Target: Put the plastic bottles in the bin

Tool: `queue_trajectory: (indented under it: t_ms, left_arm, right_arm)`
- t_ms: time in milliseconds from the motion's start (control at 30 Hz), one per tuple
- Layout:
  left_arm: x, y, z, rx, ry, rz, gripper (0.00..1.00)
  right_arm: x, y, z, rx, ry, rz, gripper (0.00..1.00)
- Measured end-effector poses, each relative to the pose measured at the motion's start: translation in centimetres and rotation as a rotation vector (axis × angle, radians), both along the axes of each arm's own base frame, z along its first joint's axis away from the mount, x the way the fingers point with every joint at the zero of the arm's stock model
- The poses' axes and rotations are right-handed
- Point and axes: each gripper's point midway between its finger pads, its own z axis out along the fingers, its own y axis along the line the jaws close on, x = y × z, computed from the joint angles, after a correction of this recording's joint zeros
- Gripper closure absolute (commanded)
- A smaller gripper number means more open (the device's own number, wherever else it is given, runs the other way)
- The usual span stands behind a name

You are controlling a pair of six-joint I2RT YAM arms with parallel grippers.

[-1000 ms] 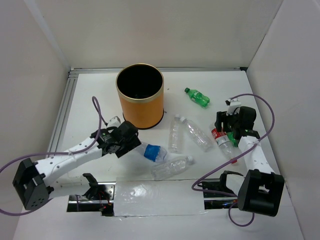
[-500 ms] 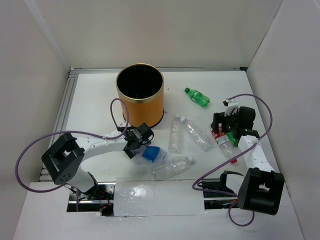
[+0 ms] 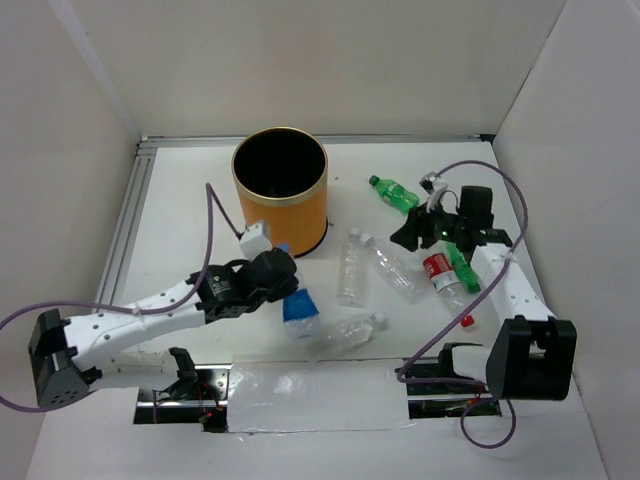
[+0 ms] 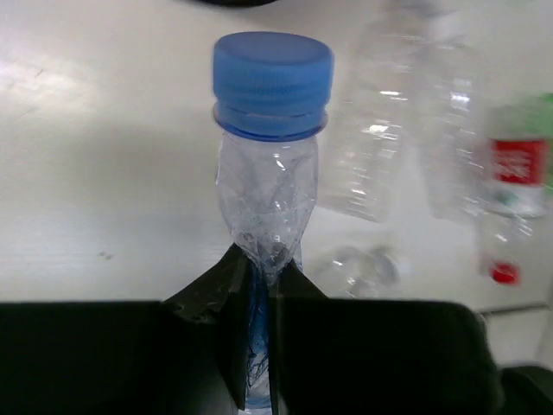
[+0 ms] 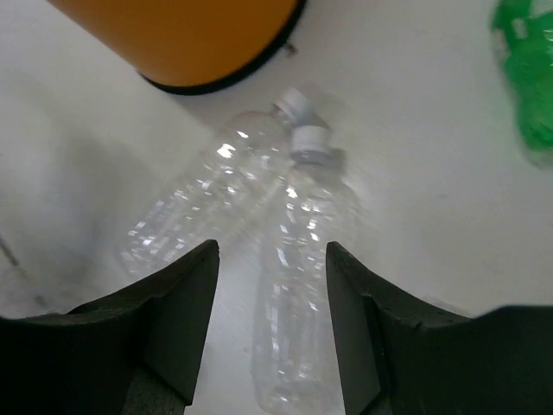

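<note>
The orange bin [image 3: 280, 190] stands at the back, left of centre. My left gripper [image 3: 285, 292] is shut on the blue-labelled bottle [image 3: 301, 306] just in front of the bin. In the left wrist view its body [image 4: 270, 199] is crushed thin between the jaws and the blue cap [image 4: 272, 78] points away. My right gripper [image 3: 410, 235] hangs open over two clear bottles [image 5: 199, 207] [image 5: 302, 285], holding nothing. A third clear bottle [image 3: 350, 330] lies near the front. The red-labelled bottle [image 3: 440, 270] and a green bottle [image 3: 462, 265] lie under the right arm. Another green bottle [image 3: 393, 193] lies right of the bin.
White walls close in the table on the left, back and right. A metal rail [image 3: 125, 225] runs along the left edge. Purple cables loop off both arms. The bin's base [image 5: 186, 35] shows at the top of the right wrist view.
My left gripper opened wide, then shut on the blue-labelled bottle. My right gripper left the red-labelled bottle and swung left over the two clear bottles.
</note>
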Motion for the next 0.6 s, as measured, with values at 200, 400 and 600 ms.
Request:
queue_trajectory:
  t_ms: [200, 400, 600]
  left_arm:
    - [3.0, -3.7, 15.0, -0.068, -0.397, -0.172, 1.0]
    - [10.1, -2.4, 27.1, 0.037, -0.769, -0.03, 0.96]
    - [19.6, 4.8, 28.3, 0.319, -0.814, 0.278, 0.79]
  right_arm:
    - [-0.5, 7.1, -0.4, 0.119, 0.202, 0.13, 0.32]
    - [-1.8, 11.3, -4.1, 0.137, 0.453, 0.135, 0.13]
    - [-1.9, 12.1, -6.0, 0.126, 0.55, 0.067, 0.08]
